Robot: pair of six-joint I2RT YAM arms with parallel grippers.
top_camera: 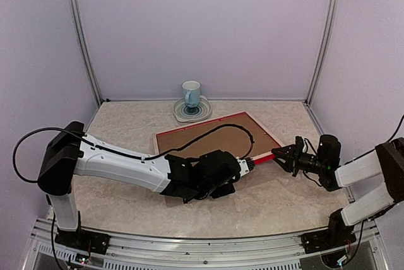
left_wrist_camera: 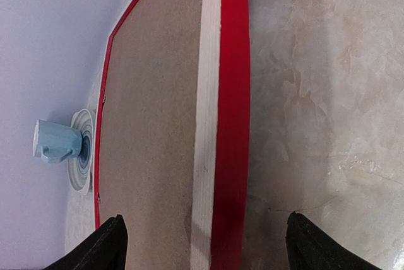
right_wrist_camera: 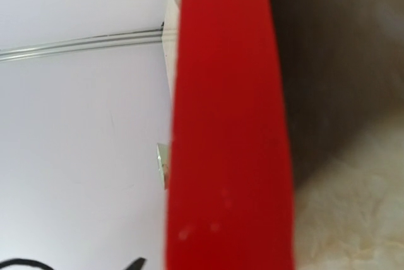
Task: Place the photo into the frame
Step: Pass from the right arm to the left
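Note:
The frame (top_camera: 262,155) is tilted reverse side up, its near edge held off the table, with narrow red edges and a brown backing board (top_camera: 211,137) filling its back. The photo is hidden. My right gripper (top_camera: 278,154) is shut on the frame's right corner, and in the right wrist view the red edge (right_wrist_camera: 227,144) fills the middle. My left gripper (top_camera: 247,164) sits at the frame's near edge. In the left wrist view it (left_wrist_camera: 208,245) is open wide, its fingertips (left_wrist_camera: 104,245) standing either side of the pale wood strip (left_wrist_camera: 205,125) and red edge (left_wrist_camera: 233,112) without touching them.
A pale blue mug (top_camera: 191,93) stands on a saucer (top_camera: 203,113) at the back of the table, just behind the frame; the mug (left_wrist_camera: 55,142) also shows in the left wrist view. Lilac walls close in three sides. Marbled tabletop (top_camera: 297,200) lies in front.

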